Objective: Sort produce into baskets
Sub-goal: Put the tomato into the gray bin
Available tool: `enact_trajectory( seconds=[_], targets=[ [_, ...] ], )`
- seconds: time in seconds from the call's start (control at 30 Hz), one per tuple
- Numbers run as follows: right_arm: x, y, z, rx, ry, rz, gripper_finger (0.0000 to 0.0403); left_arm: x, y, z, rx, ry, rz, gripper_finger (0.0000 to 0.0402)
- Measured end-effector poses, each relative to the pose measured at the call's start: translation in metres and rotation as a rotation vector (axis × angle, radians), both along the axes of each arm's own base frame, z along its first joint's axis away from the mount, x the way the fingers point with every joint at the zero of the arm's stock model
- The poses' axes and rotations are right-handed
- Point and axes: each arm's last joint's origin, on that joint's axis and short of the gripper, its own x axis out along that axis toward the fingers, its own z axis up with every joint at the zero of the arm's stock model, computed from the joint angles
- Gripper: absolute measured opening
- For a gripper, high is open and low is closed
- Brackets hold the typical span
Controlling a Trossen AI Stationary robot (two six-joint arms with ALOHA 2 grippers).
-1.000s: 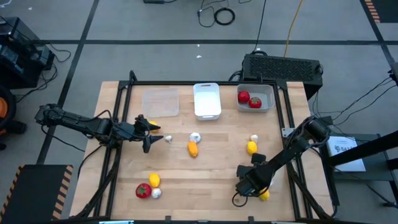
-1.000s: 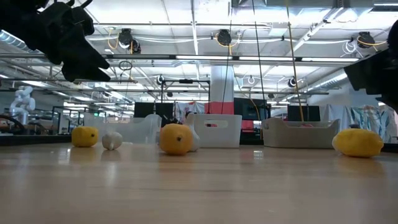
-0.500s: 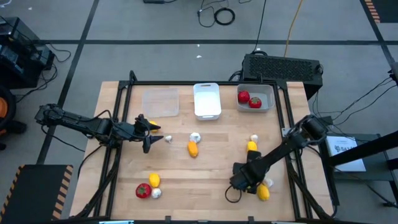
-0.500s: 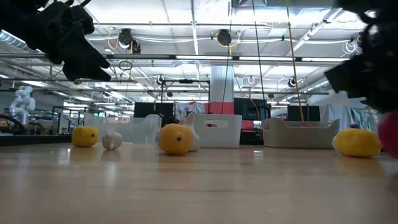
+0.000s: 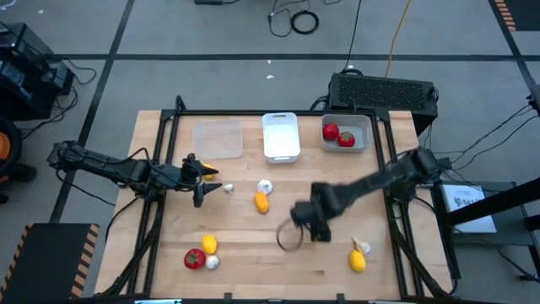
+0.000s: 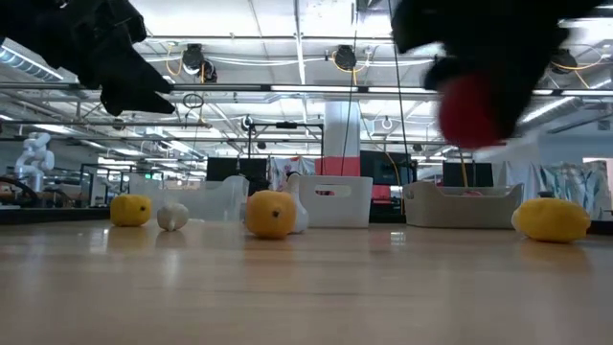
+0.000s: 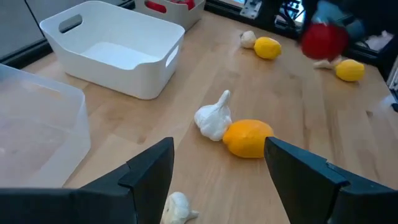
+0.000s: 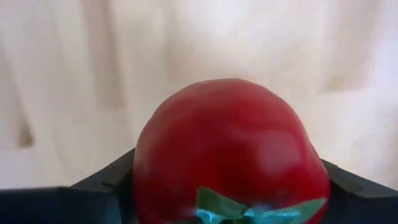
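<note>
My right gripper (image 5: 305,224) is shut on a red tomato (image 8: 230,155) above the middle of the table; the tomato also shows in the low view (image 6: 469,107) and in the left wrist view (image 7: 323,40). My left gripper (image 5: 202,181) hangs open and empty over the table's left half, beside a small garlic (image 5: 228,187). The clear tray (image 5: 218,139), the white tray (image 5: 281,135) and the grey tray (image 5: 361,127) stand along the far edge. The grey tray holds two tomatoes (image 5: 337,135). My right gripper pinches the tomato by its two opposite sides (image 8: 146,177), one finger (image 8: 106,183) on each. The tomato's green top (image 8: 249,211) faces back toward the wrist. The tomato is lifted clear of the table (image 6: 469,107).
A lemon (image 5: 262,202) and a garlic bulb (image 5: 265,186) lie mid-table. A lemon (image 5: 209,245), a tomato (image 5: 194,258) and a garlic (image 5: 212,263) lie near left. A lemon (image 5: 358,262) and a garlic (image 5: 361,247) lie near right. A black box (image 5: 384,91) stands behind the table.
My right gripper has gone from the table's near right part up and toward the table's middle, carrying the tomato, which is lifted clear. The lemon and the garlic it stood over have stayed where they were.
</note>
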Motion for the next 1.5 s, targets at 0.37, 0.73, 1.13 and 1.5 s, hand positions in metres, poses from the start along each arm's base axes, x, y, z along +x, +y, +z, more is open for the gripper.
enact_trajectory(
  seconds=[0.37, 0.73, 1.13, 1.5],
  targets=[
    [-0.014, -0.138, 0.047, -0.076, -0.097, -0.136, 0.0283, 0.000, -0.001, 0.000, 0.014, 0.010, -0.031, 0.0256],
    [-0.062, -0.254, 0.053, -0.101, -0.075, -0.501, 0.0283, 0.000, -0.001, 0.000, 0.026, 0.012, -0.041, 0.0256],
    [-0.108, -0.311, 0.050, -0.094, -0.072, -0.855, 0.0284, 0.000, -0.001, 0.000, 0.026, 0.012, -0.041, 0.0256],
    [-0.143, -0.332, 0.014, -0.070, 0.002, -1.000, 0.0284, 0.000, -0.001, 0.000, 0.027, 0.013, -0.041, 0.0256]
  ],
)
